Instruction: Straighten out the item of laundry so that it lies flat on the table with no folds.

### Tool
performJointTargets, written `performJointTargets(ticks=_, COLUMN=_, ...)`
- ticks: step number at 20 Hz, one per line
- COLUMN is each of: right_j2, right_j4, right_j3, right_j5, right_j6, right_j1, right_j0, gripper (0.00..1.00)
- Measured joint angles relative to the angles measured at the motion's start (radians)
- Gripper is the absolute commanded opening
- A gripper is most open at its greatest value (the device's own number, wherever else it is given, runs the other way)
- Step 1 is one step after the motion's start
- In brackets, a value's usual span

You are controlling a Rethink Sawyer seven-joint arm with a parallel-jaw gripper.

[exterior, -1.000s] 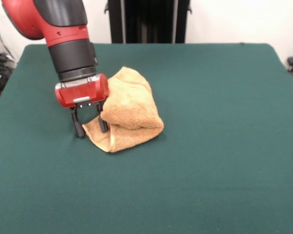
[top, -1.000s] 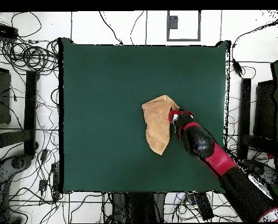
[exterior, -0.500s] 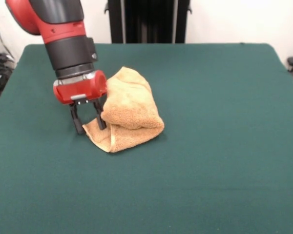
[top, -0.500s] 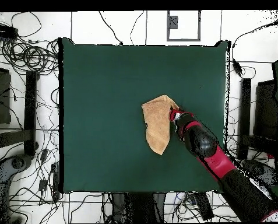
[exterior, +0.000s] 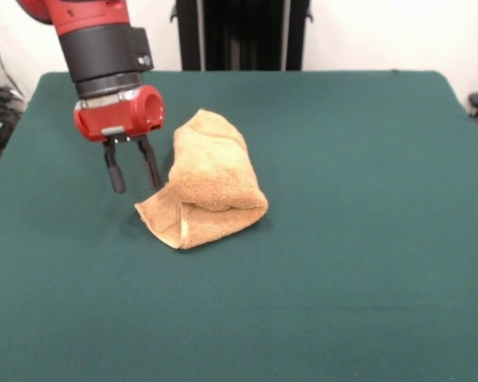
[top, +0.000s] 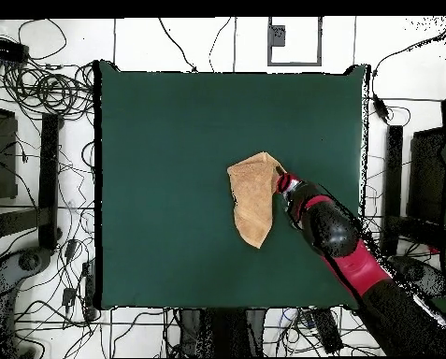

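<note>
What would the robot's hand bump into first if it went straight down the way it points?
Probably the bare green table. The open hand points down just beside the folded towel, though one finger might brush the towel's edge; depth is hard to judge.

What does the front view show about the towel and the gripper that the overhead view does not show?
Only the front view shows the gripper open and empty, its fingers off the table, and the towel doubled over in a thick fold. Only the overhead view shows the whole table outline and the cables on the floor around it. Both show the folded towel near the table's middle, with the gripper close beside it.
</note>
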Motion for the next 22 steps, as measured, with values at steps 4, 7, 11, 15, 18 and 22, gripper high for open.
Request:
performJointTargets(ticks=4, right_j2=0.002, right_j4=0.032, right_j3=0.015, right_j5=0.000, right_j6=0.045, right_j1=-0.028, right_j0=0.011, gripper=1.00)
performJointTargets(ticks=7, right_j2=0.008, right_j4=0.042, right_j3=0.022, right_j5=0.000, right_j6=0.066, right_j1=-0.031, right_j0=0.010, gripper=1.00)
performJointTargets(ticks=11, right_j2=0.029, right_j4=0.046, right_j3=0.037, right_j5=0.000, right_j6=0.111, right_j1=-0.030, right_j0=-0.001, gripper=1.00)
performJointTargets(ticks=15, right_j2=0.042, right_j4=0.043, right_j3=0.042, right_j5=-0.013, right_j6=0.146, right_j1=-0.026, right_j0=-0.005, gripper=1.00)
performJointTargets(ticks=18, right_j2=0.044, right_j4=0.027, right_j3=0.042, right_j5=-0.038, right_j6=0.155, right_j1=-0.011, right_j0=-0.003, gripper=1.00)
performJointTargets(ticks=22, right_j2=0.045, right_j4=0.003, right_j3=0.042, right_j5=-0.087, right_j6=0.155, right_j1=0.018, right_j0=0.002, gripper=1.00)
